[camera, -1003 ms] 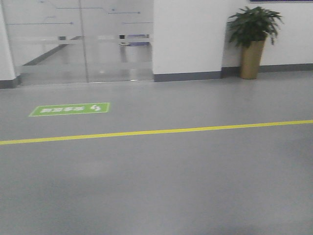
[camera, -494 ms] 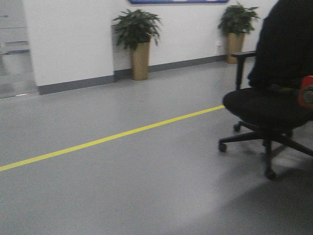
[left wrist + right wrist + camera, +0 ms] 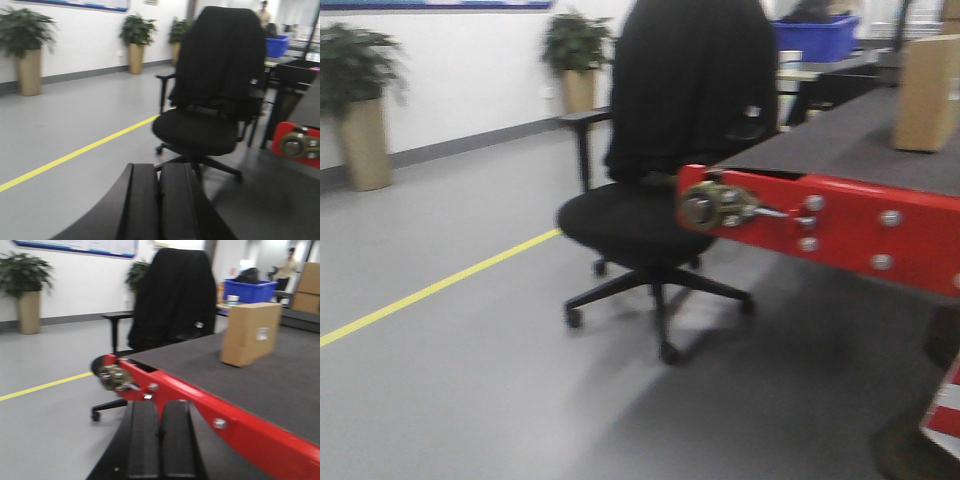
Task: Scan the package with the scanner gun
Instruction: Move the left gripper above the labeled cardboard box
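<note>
The left tool (image 3: 160, 200) has its two black pads pressed together with nothing between them, and the right tool (image 3: 160, 440) is the same, together and empty. What has changed is the view of the front camera. One second ago it showed glass doors and a green sign on the floor. Half a second ago it showed two plants and most of a chair at the right. Now the chair is in the middle and a surface comes in from the right. I judge that the base is turning toward the work place, so the task is only at the approach and no scan is begun.

From left to right in the front view there is a potted plant (image 3: 360, 100) at the wall, then a yellow line (image 3: 440, 285) across the grey floor, then a black office chair (image 3: 660, 200). After it comes the surface (image 3: 840, 140) with its red edge (image 3: 840, 225), and on it, at the far right, the package (image 3: 928, 92), a tan box standing upright. The right wrist view shows a small white label on its side. Behind is a blue bin (image 3: 815, 38). The scanner gun is not seen in any view, so I cannot say where it lies. The chair stands just beside the corner of the surface and may be in the way of the base
</note>
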{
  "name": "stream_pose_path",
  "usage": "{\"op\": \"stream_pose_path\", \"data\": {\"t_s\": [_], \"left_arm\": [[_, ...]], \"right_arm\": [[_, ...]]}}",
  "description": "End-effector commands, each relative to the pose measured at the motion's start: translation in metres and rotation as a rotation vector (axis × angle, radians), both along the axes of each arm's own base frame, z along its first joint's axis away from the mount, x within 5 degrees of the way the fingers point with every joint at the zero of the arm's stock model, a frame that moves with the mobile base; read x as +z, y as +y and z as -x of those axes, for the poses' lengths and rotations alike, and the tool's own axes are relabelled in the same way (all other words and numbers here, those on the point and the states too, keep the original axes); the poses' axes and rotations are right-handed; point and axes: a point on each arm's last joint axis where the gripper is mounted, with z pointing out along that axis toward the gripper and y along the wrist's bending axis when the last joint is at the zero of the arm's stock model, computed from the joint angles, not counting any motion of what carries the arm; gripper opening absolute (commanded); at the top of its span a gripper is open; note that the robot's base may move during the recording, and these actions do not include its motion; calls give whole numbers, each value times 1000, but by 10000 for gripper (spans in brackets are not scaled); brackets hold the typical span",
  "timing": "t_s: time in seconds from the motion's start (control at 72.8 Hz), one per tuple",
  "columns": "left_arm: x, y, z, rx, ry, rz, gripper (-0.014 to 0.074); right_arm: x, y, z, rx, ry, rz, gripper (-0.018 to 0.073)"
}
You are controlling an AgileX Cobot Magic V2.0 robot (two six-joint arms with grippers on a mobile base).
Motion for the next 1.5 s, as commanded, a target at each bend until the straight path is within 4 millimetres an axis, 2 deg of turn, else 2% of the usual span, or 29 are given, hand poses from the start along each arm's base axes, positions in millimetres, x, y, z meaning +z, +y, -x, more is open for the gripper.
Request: {"op": "stream_pose_path", "data": {"t_s": [0.0, 1.483], "left_arm": [[3, 0, 0, -6, -21, 5, -111], [3, 0, 0, -6, -21, 5, -111]], "right_arm": [[2, 0, 0, 1, -21, 3, -168], [2, 0, 0, 1, -21, 3, -168]]}}
